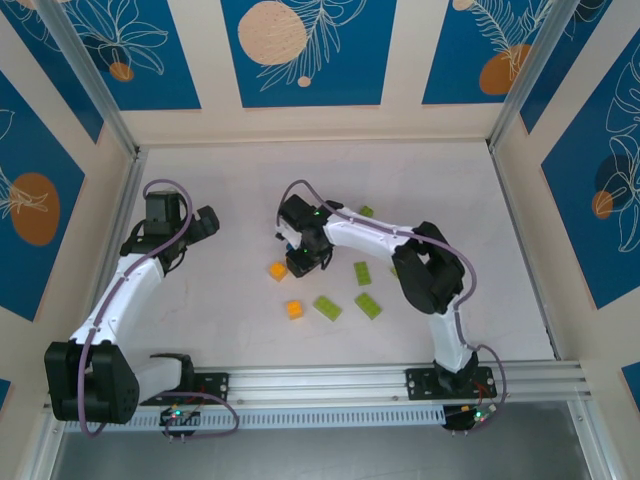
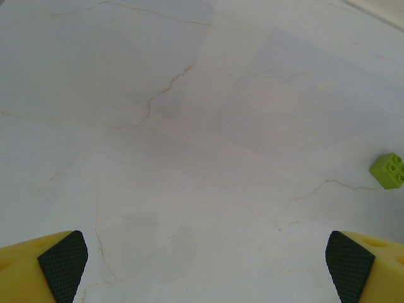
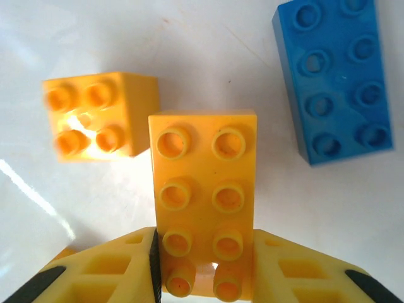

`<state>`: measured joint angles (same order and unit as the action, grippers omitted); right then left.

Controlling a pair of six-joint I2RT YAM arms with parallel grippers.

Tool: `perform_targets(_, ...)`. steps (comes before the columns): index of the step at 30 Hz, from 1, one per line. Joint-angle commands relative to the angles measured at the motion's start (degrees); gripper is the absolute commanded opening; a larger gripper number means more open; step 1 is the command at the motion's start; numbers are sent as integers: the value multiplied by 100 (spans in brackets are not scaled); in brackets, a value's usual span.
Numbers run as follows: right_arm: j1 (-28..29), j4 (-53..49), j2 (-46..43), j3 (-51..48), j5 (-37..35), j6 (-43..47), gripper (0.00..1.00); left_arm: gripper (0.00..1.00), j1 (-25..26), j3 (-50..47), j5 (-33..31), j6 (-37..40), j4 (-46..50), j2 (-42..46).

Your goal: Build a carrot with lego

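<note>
**LEGO LOT ON TABLE, WITH TWO END EFFECTORS**

1. Near row, top view. A small orange brick (image 1: 294,309) lies on the table (image 1: 230,330). The first lime brick (image 1: 327,308) is just beside it at its 3 o'clock. The second lime brick (image 1: 368,305) is farther along the same line, apart.

2. The third lime brick (image 1: 362,273) lies at 12 o'clock of the second, near it.

3. Right end effector (image 3: 203,252). It pinches a long orange brick (image 3: 205,189), studs up, with a pad against each long side at the brick's near end. A square orange brick (image 3: 98,117) sits at 10 o'clock of the held brick, just beside it; contact cannot be told. A blue brick (image 3: 338,79) lies at 2 o'clock, apart.

4. Left end effector (image 2: 205,268). Its fingers (image 2: 60,265) are spread wide over bare table. It stands at 9 o'clock of the right end effector, well apart. A square lime brick (image 2: 388,170) shows at 3 o'clock in its wrist view.

5. Farthest. The far lime brick (image 1: 366,211) lies at 1 o'clock of the right end effector.
</note>
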<state>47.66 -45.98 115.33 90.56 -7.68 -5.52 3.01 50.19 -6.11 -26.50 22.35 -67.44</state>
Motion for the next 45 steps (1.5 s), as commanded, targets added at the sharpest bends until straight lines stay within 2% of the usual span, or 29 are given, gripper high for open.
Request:
perform_targets(1,191,-567,-717,-179,-189,-282,36,99,-46,50,-53,49,99,3)
perform_targets(8,754,-1042,-1553,-820,-146,-799,36,99,-46,17,-15,49,101,55)
perform_targets(12,891,-1302,-1593,-867,-48,-1810,37,99,-53,18,-21,39,108,99)
perform_targets(16,1019,-742,-1563,-1232,335,-2961,36,99,-46,8,3,22,101,99)
perform_targets(21,1201,-267,-1351,-1393,100,-3782,35,99,-47,-19,65,-4,74,82)
perform_targets(27,1364,-80,-1267,-1367,-75,-4146,35,99,-51,-28,84,-20,67,55)
perform_targets(45,1532,16,-936,-1401,-40,-4224,35,99,-46,-46,84,-22,74,83)
